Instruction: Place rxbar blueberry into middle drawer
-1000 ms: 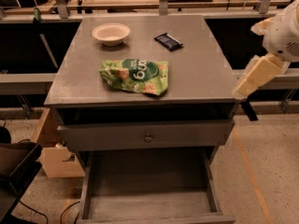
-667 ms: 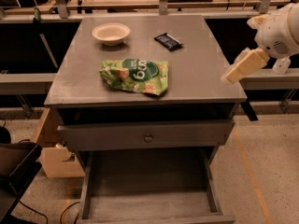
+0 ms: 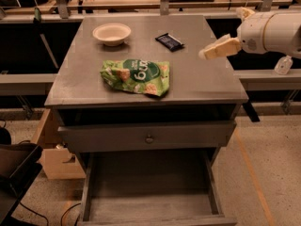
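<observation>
The rxbar blueberry [image 3: 169, 41], a small dark flat bar, lies on the grey cabinet top [image 3: 197, 81] toward the back, right of centre. The middle drawer [image 3: 150, 197] is pulled out at the bottom of the view, its plank floor bare. My gripper [image 3: 207, 52] reaches in from the right on a white arm [image 3: 270, 31], hovering over the right part of the top, right of the bar and apart from it. It holds nothing that I can see.
A large green chip bag [image 3: 136, 76] lies in the middle of the top. A white bowl [image 3: 112, 33] stands at the back left. A shut drawer front with a round knob [image 3: 149, 138] sits above the open drawer. A cardboard box [image 3: 56, 157] stands on the floor at the left.
My gripper has moved leftward, from beside the cabinet's right edge to over the right part of the top, nearer the bar.
</observation>
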`<act>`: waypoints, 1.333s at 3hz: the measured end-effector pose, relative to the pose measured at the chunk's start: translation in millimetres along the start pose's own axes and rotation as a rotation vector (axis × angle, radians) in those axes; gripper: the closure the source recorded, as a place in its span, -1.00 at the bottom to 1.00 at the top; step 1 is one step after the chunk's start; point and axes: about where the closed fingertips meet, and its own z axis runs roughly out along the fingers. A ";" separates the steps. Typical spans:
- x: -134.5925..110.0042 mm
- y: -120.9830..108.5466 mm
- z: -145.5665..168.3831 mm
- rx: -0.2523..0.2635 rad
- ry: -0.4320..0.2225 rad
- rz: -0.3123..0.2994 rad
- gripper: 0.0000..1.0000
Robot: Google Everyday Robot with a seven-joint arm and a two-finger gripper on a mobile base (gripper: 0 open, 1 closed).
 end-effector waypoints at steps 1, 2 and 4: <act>-8.0 -14.5 14.1 0.062 -0.058 0.018 -1.00; -8.1 -14.8 13.6 0.063 -0.057 0.017 -1.00; -1.2 -20.9 108.2 -0.016 -0.043 0.042 -1.00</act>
